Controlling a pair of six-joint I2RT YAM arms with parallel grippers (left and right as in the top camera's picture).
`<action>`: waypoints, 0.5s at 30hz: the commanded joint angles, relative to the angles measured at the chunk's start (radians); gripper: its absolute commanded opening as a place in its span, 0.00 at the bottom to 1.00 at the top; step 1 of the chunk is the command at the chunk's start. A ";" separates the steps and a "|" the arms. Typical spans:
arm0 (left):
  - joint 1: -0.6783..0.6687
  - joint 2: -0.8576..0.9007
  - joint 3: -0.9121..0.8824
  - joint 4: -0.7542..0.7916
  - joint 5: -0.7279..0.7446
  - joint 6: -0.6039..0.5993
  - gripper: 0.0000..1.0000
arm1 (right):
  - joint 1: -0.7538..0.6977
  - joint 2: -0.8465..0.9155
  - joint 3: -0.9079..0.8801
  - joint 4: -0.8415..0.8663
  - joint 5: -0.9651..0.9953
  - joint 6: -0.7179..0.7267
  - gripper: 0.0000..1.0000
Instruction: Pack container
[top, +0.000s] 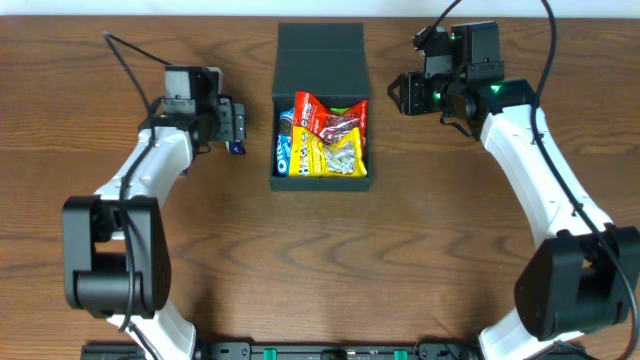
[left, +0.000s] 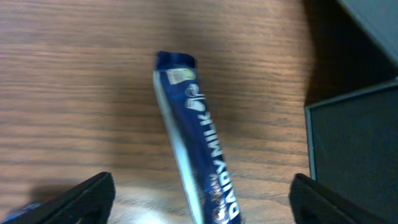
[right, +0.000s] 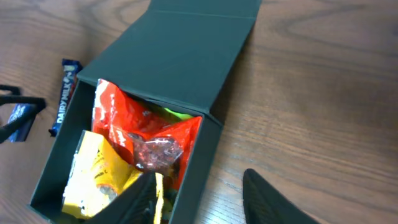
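The dark teal container (top: 320, 178) stands at the table's middle, its flap lid (top: 320, 45) open toward the back. Inside lie a red packet (top: 330, 118), a yellow packet (top: 335, 155) and a blue packet (top: 285, 150). A blue Dairy Milk bar (left: 193, 137) lies on the table left of the container. My left gripper (left: 202, 202) is open over the bar, one finger on either side, not touching it. My right gripper (right: 208, 199) is open and empty at the container's right wall (right: 205, 155). The bar (right: 65, 93) also shows in the right wrist view.
The table is brown wood (top: 320, 270). The container's left wall (left: 354, 155) is close to the right of my left gripper. In the overhead view my left gripper (top: 235, 122) and right gripper (top: 400, 92) flank the container.
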 joint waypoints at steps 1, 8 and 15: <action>-0.008 0.035 0.019 0.018 -0.012 -0.062 0.87 | -0.009 -0.018 0.011 0.002 -0.023 0.001 0.47; -0.013 0.087 0.019 0.058 -0.015 -0.097 0.83 | -0.009 -0.018 0.011 0.003 -0.022 0.001 0.52; -0.049 0.124 0.019 0.060 -0.055 -0.097 0.77 | -0.009 -0.018 0.011 0.013 -0.022 0.001 0.53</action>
